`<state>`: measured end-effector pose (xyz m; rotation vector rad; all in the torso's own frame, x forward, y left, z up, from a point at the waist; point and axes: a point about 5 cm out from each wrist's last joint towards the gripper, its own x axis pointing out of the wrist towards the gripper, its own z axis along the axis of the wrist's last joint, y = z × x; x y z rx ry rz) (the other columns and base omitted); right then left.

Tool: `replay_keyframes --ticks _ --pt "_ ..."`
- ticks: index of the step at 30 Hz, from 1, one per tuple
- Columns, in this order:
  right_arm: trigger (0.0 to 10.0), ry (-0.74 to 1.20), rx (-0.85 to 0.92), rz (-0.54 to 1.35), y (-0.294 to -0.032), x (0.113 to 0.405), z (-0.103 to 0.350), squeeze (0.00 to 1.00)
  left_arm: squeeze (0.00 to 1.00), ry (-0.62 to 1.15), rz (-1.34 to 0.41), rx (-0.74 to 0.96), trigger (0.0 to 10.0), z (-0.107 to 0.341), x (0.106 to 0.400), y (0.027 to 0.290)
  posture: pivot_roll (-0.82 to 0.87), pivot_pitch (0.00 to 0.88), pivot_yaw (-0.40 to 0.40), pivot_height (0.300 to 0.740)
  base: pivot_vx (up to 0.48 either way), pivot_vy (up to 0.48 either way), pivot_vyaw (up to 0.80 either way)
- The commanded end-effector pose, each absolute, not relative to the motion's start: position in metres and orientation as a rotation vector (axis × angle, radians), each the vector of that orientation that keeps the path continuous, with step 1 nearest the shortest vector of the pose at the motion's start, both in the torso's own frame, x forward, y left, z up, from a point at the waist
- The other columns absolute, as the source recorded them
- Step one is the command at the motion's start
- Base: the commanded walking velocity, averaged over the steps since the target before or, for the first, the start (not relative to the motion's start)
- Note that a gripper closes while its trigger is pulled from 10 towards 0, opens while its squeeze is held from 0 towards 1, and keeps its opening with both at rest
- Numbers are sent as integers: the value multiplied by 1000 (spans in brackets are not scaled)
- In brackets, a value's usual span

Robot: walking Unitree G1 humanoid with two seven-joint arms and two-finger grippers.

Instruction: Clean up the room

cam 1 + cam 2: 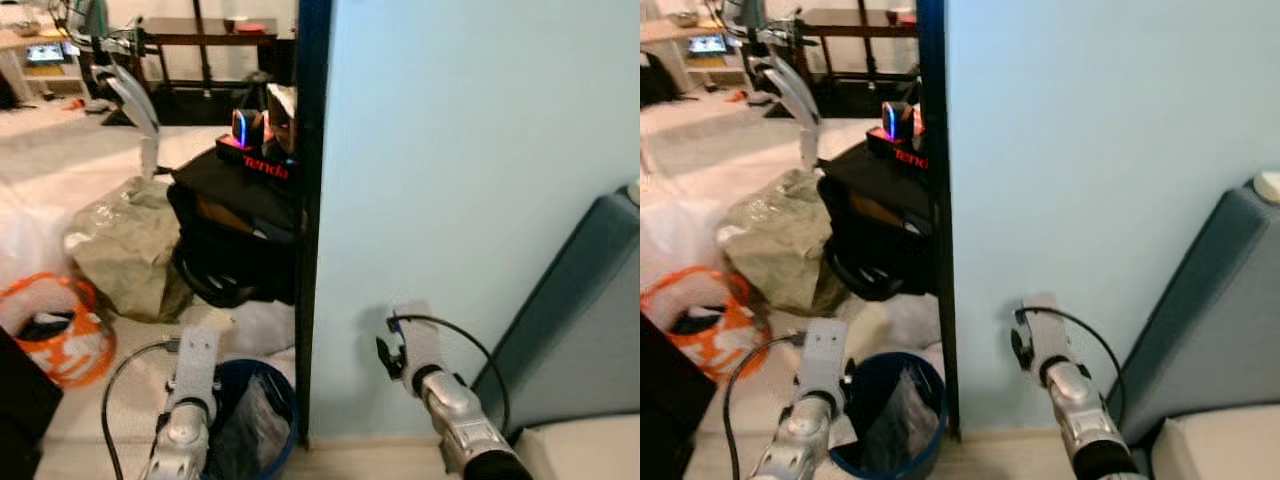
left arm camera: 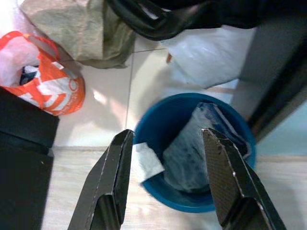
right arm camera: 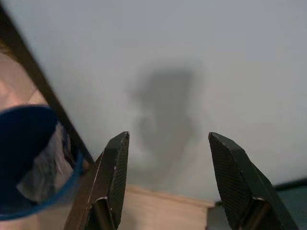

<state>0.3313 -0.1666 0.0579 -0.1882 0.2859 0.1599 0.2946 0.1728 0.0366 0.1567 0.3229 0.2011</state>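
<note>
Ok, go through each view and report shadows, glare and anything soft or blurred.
Right wrist view: the right gripper throws a soft grey shadow on the pale blue wall. Left wrist view: a glare patch on the floor tile beside the blue bin; the picture is sharp. Eye views: the bright far room is washed out and slightly soft.

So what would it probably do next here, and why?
Probably lower the left pincer toward the white paper scrap draped over the blue bin rim and nudge it inside. The pincer is open, empty, and right above the bin, so the scrap looks like the nearest loose litter.
</note>
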Motion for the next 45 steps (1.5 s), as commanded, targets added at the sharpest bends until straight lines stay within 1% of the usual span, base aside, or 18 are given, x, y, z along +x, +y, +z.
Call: replay_keyframes --ticks 1,13,24,34,39,44,45 --pt "10000 297 -191 167 -165 331 55 0 0 332 215 151 10000 36 292 177 13 109 -38 740 0 0 0" --pt "10000 292 -201 153 -173 332 57 0 0 327 223 157 10000 39 294 179 6 99 -41 740 0 0 0" --pt "10000 284 -205 153 -171 334 60 0 0 333 238 167 10000 37 292 183 11 93 -49 740 0 0 0" --pt "10000 282 -207 167 -165 337 61 0 0 331 252 174 10000 38 291 188 30 87 -65 740 0 0 0" --pt "10000 278 -206 207 -153 340 62 0 0 318 277 191 10000 41 288 195 65 88 -85 740 0 0 0" --pt "10000 278 -206 219 -149 341 62 0 0 318 285 194 10000 42 287 197 73 87 -89 740 0 0 0" --pt "10000 277 -207 232 -145 341 62 0 0 317 293 196 10000 42 285 199 90 86 -94 740 0 0 0"
